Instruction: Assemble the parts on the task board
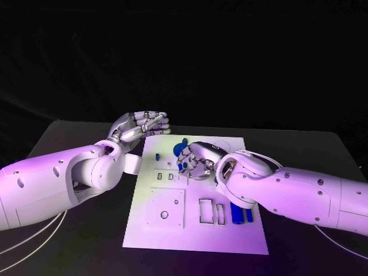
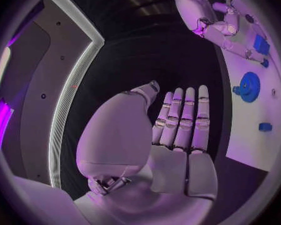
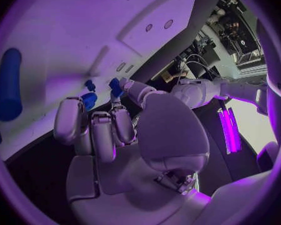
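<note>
Head view: right hand working a small blue part at mid-board

Head view puts my right hand [image 1: 202,161] over the middle of the task board [image 1: 172,227], its fingers curled down above the blue pieces near the board's far half. From the right wrist view I judge the step in hand to be seating a small blue part [image 3: 115,87]: the fingertips hold it in the air above the white plate, so I read this hand as grasping that piece, with a second small blue piece [image 3: 88,100] just beside the fingers. The part is not yet in its slot.

My left hand [image 1: 141,126] waits off the far left corner of the board, over the black bench [image 1: 76,135], released, fingers straight and together, holding nothing. The left wrist view shows the palm flat and a blue gear [image 2: 248,87] sitting on the board beyond it.

Two long blue bars [image 1: 242,215] lie at the near right of the board, partly under my right forearm, beside empty rectangular recesses [image 1: 207,210].

The next move, as I judge it, calls for pressing straight down without tilting the piece, then letting go cleanly.
</note>
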Controlling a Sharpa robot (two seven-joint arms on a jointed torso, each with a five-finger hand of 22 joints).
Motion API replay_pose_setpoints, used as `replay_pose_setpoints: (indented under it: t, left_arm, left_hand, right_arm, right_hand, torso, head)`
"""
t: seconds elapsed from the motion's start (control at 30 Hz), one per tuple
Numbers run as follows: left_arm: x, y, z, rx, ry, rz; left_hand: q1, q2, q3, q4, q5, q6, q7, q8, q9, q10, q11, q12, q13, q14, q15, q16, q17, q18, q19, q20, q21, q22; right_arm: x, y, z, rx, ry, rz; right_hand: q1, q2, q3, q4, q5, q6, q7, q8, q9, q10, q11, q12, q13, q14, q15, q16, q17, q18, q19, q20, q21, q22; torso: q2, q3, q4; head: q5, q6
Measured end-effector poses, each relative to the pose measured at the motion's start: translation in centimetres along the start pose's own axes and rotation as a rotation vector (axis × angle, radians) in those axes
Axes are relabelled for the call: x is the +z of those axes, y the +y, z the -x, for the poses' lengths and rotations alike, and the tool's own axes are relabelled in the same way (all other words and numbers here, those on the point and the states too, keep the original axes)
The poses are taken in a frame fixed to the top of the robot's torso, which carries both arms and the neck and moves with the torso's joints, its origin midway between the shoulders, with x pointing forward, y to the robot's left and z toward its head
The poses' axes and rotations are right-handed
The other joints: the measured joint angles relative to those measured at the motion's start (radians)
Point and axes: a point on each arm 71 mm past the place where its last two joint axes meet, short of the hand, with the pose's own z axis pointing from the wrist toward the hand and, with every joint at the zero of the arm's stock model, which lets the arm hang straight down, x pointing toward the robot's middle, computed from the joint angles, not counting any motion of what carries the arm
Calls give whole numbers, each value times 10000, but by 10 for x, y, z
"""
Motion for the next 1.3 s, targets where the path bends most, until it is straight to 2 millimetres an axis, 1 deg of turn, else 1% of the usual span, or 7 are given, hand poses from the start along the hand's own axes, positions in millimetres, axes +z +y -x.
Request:
replay_pose_setpoints:
  t: [0.07,0.2,0.4,0.47,0.8,1.2,1.3]
  left_arm:
    - [0,0,1,9,-62,-29]
    - [0,-1,1,18,-146,-74]
    - [0,-1,2,23,-213,-117]
    - [0,-1,2,24,-227,-124]
    - [0,-1,2,8,-232,-126]
    - [1,-1,2,1,-240,-116]
    - [1,-1,2,-5,-232,-112]
  left_hand:
    - [-48,-1,27,27,0,0,0,0,0,-33,33,0,0,0,0,-3,-9,0,-53,53,-39,0]
    - [-57,-14,45,11,0,0,0,0,0,-33,33,0,0,0,0,-3,-9,0,-73,32,-39,0]
    - [-57,-14,56,0,0,0,0,0,-1,-33,33,0,0,0,0,-2,-9,-1,-88,16,-39,1]
    - [-57,-14,55,0,0,0,0,0,-1,-33,33,0,0,0,0,-2,-9,0,-88,16,-39,1]
    - [-56,-14,55,0,0,1,0,0,-2,-32,32,0,0,0,0,-2,-9,-1,-88,17,-39,2]
    - [-56,-14,55,0,0,0,0,0,-2,-32,32,0,0,0,-1,-2,-8,-1,-88,17,-39,3]
    - [-56,-14,55,0,0,0,0,0,-2,-32,32,0,0,0,0,-2,-8,0,-88,17,-39,3]
  right_arm:
    - [0,1,-5,-57,90,-22]
    - [0,1,-11,-147,199,-81]
    - [1,3,-19,-207,299,-110]
    - [1,3,-20,-218,318,-100]
    - [1,6,-23,-233,298,-50]
    - [1,8,-26,-175,183,5]
    - [2,8,-26,-175,156,2]
  right_hand:
    - [-38,38,0,0,-14,-5,4,0,0,0,0,0,0,-1,0,0,0,1,0,0,0,22]
    - [-38,37,0,0,-18,21,-23,-1,0,0,0,0,0,0,0,0,0,1,0,0,0,28]
    - [-38,37,0,0,-18,21,-23,-4,2,0,0,0,-1,0,0,0,-1,1,0,0,0,28]
    - [-80,-5,0,0,-18,21,-23,-4,28,0,0,0,-2,0,0,0,-1,1,0,0,0,28]
    - [-81,-5,-1,0,-19,18,-24,-21,26,0,0,0,-3,36,-36,0,-2,0,0,0,0,27]
    - [-121,35,-1,0,-37,-2,-34,-31,-1,35,-36,0,-4,36,-35,0,-3,0,0,0,0,43]
    - [-172,-16,-1,0,-37,-4,-32,2,9,35,-35,0,-5,36,-35,0,-3,0,0,0,0,42]
  torso:
    - [0,4,0]
    - [0,8,0]
    - [-2,11,-1]
    - [-3,12,0]
    - [-9,12,-3]
    - [-13,-1,0]
    - [-14,-7,6]
  head:
    - [14,-30]
    - [45,-71]
    - [50,-105]
    - [50,-116]
    - [41,-148]
    - [24,-161]
    - [22,-162]
